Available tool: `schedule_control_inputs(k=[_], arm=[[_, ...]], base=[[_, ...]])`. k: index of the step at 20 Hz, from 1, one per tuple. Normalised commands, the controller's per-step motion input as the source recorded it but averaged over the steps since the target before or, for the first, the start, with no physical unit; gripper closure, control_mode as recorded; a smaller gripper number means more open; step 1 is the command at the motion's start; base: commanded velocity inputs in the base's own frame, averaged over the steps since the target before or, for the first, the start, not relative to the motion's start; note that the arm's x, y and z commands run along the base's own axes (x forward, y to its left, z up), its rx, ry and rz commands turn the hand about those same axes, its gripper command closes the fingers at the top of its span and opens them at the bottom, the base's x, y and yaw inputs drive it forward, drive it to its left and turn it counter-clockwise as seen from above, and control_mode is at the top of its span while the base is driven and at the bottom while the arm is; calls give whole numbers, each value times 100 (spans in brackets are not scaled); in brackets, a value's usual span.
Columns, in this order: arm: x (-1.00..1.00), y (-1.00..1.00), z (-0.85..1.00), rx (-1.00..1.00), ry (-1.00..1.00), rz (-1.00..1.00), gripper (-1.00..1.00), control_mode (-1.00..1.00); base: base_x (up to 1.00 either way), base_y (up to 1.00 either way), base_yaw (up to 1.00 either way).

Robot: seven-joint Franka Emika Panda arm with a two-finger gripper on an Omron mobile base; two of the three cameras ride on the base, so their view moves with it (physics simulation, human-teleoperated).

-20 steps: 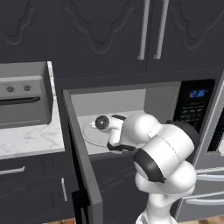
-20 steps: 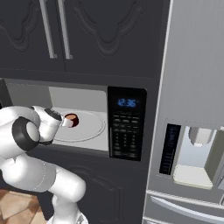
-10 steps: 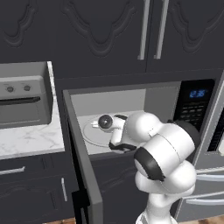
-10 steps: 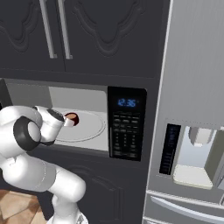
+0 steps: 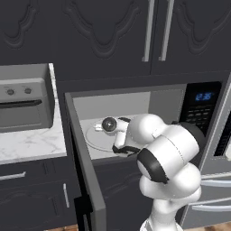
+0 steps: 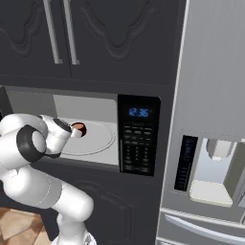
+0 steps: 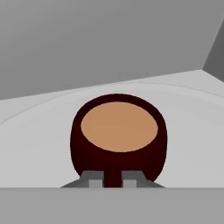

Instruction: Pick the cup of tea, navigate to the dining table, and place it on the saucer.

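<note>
The cup of tea is dark red-brown with tan liquid inside. It stands on the pale turntable plate in the open microwave. My gripper is shut on the cup's small handle at its near side, one grey fingertip on each side of it. From the right base view the cup shows just past my white hand, and the gripper reaches in from the left. The dining table and the saucer are out of view.
The microwave door hangs open to the left of the arm. The control panel bounds the cavity on the right. A toaster oven stands on the marble counter at left. A fridge dispenser is at far right.
The fingers have closed in on the cup's handle. The arm has hardly moved, and the cup stays on the turntable plate.
</note>
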Motion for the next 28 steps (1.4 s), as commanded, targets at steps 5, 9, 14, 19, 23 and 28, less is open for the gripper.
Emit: schedule_control_inputs(k=[5, 9, 14, 19, 23, 28], arm=[[0, 0, 0, 0, 0, 0, 100, -100], [0, 0, 0, 0, 0, 0, 100, -100], [1, 0, 0, 0, 1, 0, 100, -100], [3, 0, 0, 0, 2, 0, 100, -100], [0, 0, 0, 0, 0, 0, 100, -100], [0, 0, 0, 0, 0, 0, 100, -100]], base=[[0, 0, 0], [0, 0, 0], [0, 0, 0], [0, 0, 0], [0, 0, 0], [0, 0, 0]])
